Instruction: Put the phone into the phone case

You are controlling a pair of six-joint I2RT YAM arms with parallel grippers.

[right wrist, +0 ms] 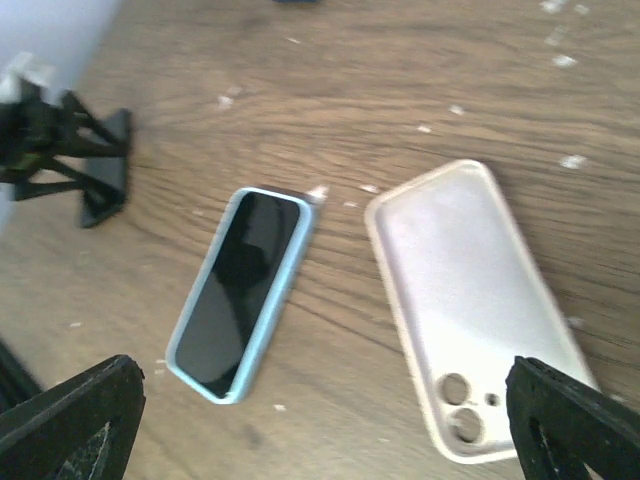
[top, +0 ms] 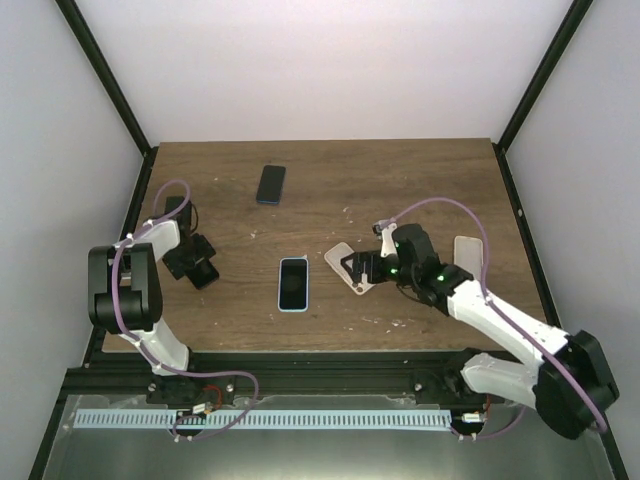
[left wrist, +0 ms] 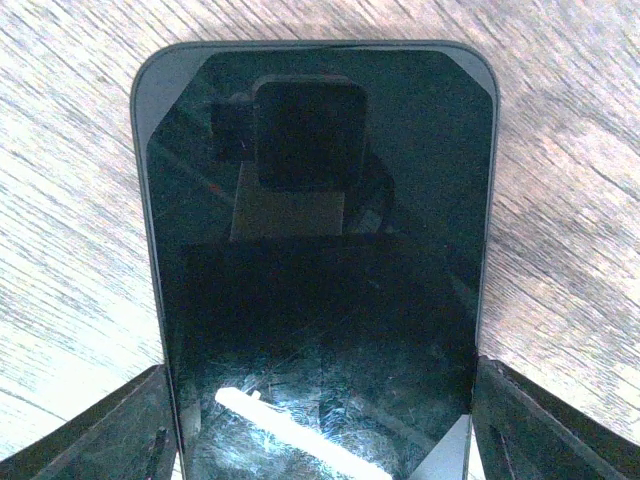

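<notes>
A black phone (left wrist: 320,250) fills the left wrist view, lying against the wood. My left gripper (left wrist: 320,430) has a finger pressed on each long side of it. In the top view this gripper (top: 192,260) is at the table's left side and hides part of the phone. An empty white case (right wrist: 470,300) lies inside-up; in the top view it (top: 338,253) pokes out from under my right gripper (top: 357,268). My right gripper (right wrist: 320,440) is wide open and empty, well above the table, with the case by its right finger.
A phone in a light blue case (top: 293,283) lies mid-table, also in the right wrist view (right wrist: 240,290). Another dark phone (top: 271,184) lies at the back. A second white case (top: 468,252) lies at the right. Black frame posts border the table.
</notes>
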